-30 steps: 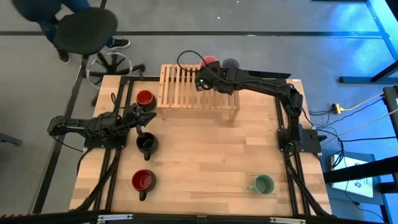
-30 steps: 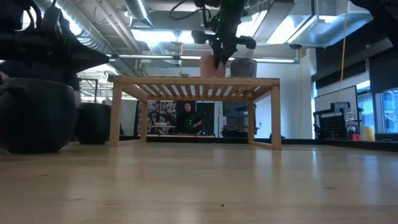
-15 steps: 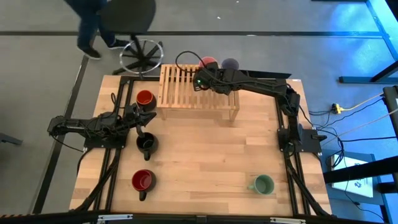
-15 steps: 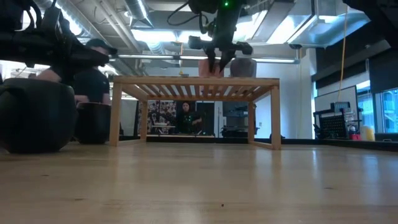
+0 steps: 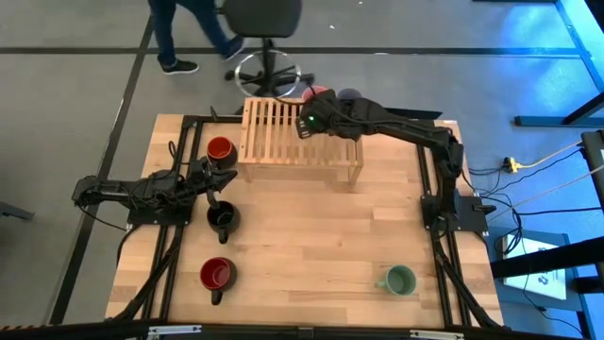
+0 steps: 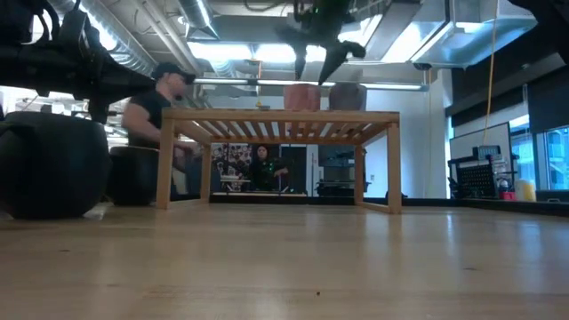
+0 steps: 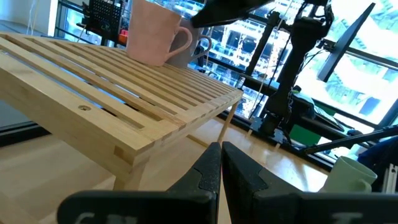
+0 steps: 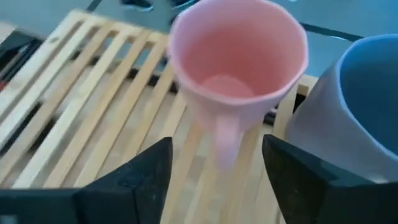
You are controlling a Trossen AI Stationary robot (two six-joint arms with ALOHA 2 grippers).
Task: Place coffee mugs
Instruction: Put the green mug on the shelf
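Right wrist view: pink mug (image 8: 239, 68) upright on rack (image 8: 93, 118) beside lavender mug (image 8: 354, 106), my right gripper (image 8: 214, 168) spread empty above; likely rigid, glazed, breakable; take by handle.

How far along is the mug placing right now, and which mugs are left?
Done: the pink mug and lavender mug stand upright on the wooden rack. In hand: nothing; the right gripper hangs open above the pink mug, and the left gripper sits shut by the black mug. Left on the table: the black, orange-red, dark red and green mug.
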